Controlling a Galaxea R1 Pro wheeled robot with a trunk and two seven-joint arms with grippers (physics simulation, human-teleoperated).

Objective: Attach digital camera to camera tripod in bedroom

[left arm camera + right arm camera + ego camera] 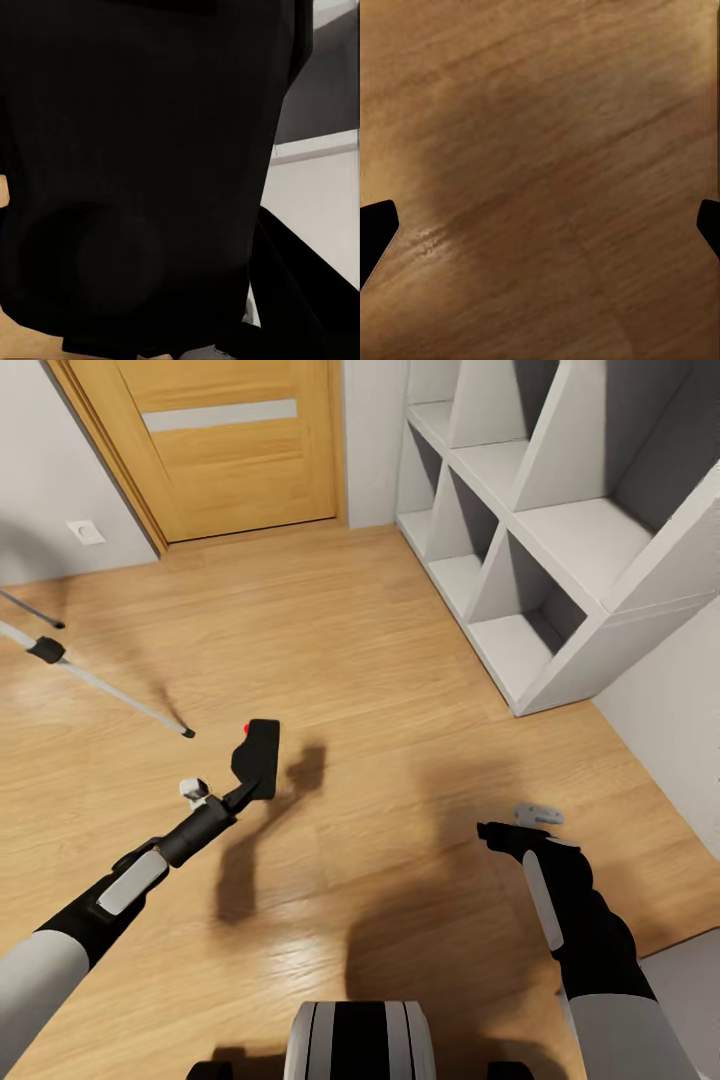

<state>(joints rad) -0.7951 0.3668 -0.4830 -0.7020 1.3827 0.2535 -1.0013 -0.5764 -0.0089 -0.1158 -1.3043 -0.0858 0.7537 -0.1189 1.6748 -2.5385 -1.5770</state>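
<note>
Left tool (248, 785) is clamped on the digital camera (258, 757), held above the floor; black body with a red dot on top, and its shadow falls on the wood just beside it. In the left wrist view the camera's black body (142, 172) blocks nearly everything, with a bit of white shelf at the edge. Right tool (515, 828) sits low over the wood floor (380, 660), well apart from the left one; the right wrist view shows both fingertips (376, 229) at opposite edges with bare floor between, so jaws spread wide, nothing held. Camera tripod (90, 680): two silver legs with black joints and feet show beyond the left tool, further out on its outer side, nearest foot near the camera but not touching. Head of the tripod is out of frame. White cube shelves (560, 530) stand beyond the right tool against the wall. Wooden door (225, 440) farthest back, shut, with a white wall plate (86, 532) beside it.
</note>
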